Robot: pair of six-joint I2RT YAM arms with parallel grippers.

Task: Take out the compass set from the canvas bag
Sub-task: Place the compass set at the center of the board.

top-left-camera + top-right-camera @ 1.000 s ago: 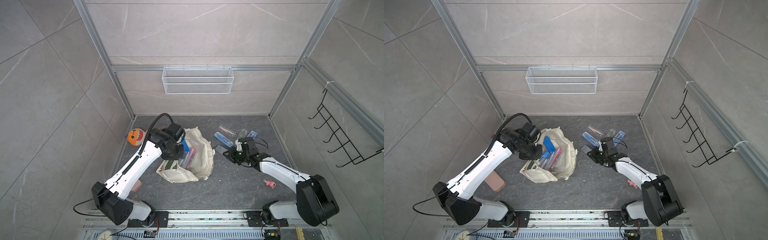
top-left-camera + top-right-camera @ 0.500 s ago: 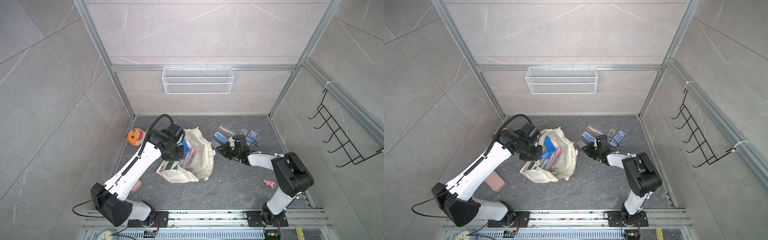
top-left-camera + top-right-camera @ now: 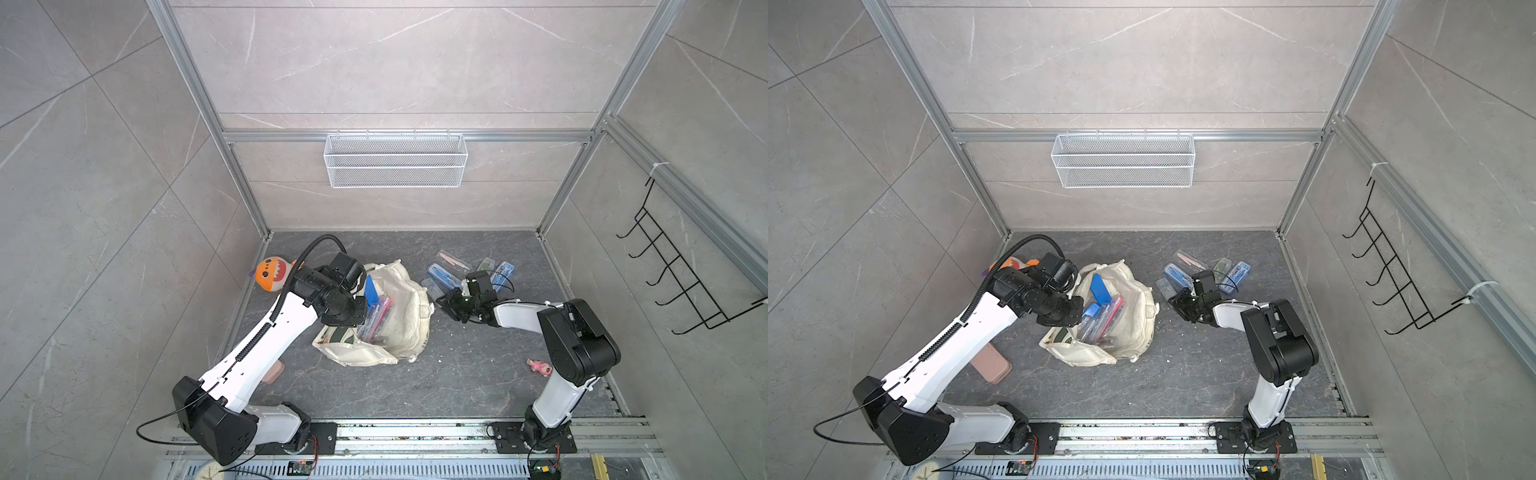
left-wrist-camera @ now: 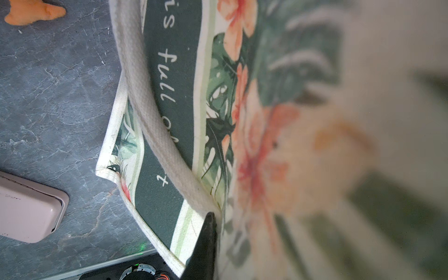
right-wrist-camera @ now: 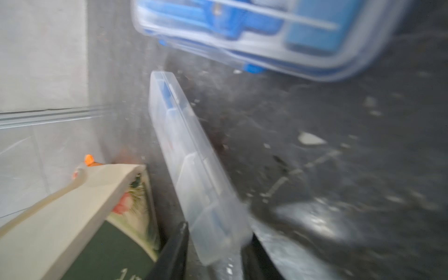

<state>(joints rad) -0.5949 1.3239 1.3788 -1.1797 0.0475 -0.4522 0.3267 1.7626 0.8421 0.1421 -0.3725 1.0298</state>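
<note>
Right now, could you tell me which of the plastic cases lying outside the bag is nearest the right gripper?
The colourless clear case: its end lies between the fingers of the right gripper. The blue case lies beyond it.

From a stereo head high above the near edge, I look steeply down toward the back wall (image 3: 395, 75); both top views share nearly the whole dark floor (image 3: 457, 386) and the canvas bag (image 3: 409, 299). My left wrist camera sits almost against the bag's printed side, partly blurred. My right wrist camera skims low over the floor, close to a clear case (image 5: 194, 169), with the bag's edge alongside.
</note>
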